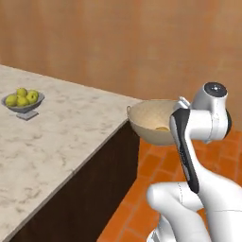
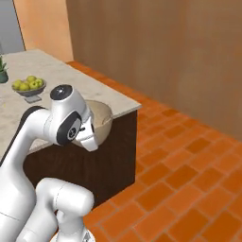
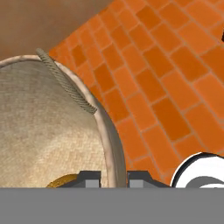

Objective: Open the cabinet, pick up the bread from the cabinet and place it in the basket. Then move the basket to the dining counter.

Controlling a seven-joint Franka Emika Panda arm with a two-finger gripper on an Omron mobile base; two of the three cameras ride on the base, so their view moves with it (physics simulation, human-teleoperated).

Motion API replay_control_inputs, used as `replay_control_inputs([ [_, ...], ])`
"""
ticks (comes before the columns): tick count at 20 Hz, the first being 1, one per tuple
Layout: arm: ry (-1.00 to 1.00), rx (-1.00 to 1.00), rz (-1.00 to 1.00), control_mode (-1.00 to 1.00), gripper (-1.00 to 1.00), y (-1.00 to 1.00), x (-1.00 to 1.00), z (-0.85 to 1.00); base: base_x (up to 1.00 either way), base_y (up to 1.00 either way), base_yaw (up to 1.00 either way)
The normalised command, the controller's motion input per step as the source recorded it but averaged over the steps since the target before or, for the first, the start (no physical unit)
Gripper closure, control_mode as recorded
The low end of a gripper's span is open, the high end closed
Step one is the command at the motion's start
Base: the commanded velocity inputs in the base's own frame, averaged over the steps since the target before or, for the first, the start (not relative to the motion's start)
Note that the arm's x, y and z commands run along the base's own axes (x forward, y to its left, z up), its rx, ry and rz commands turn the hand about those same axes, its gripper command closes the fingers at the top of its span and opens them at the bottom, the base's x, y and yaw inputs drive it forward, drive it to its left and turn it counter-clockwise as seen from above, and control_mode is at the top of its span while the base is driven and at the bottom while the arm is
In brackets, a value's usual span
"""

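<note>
The gripper [image 3: 113,177] is clenching the rim of the basket [image 1: 150,119], one dark fingertip sitting inside the wall and the other outside it, as the hand view shows. The basket is hanging in the air just beside the near corner of the dining counter [image 1: 61,137], its rim about level with the marble top and its body over the orange brick floor [image 2: 189,175]. In the right base view the basket [image 2: 100,118] is showing partly behind the arm's wrist, against the counter's edge. The bread [image 1: 162,128] is lying at the bottom of the basket, a small golden patch just beside the wrist; in the hand view a sliver of it [image 3: 65,181] is peeking out near the inner fingertip. A thin rope handle [image 3: 65,81] is lying across the basket's rim. Farther along the counter, well apart from the basket, a grey bowl of apples [image 1: 22,100] is standing near the far edge.
</note>
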Motion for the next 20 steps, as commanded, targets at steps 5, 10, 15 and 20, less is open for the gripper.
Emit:
replay_control_inputs([
  [5, 0.0, 0.0, 0.0, 1.0, 1.0, 0.0, 0.0, 0.0, 0.36, -0.6, 0.71],
  [10, 0.0, 0.0, 0.0, 1.0, 1.0, 0.0, 0.0, 0.0, 0.36, -0.61, 0.7],
  [15, 0.0, 0.0, 0.0, 1.0, 1.0, 0.0, 0.0, 0.0, 0.36, -0.8, 0.62],
  [20, 0.0, 0.0, 0.0, 1.0, 1.0, 0.0, 0.0, 0.0, 0.19, -1.0, 0.48],
])
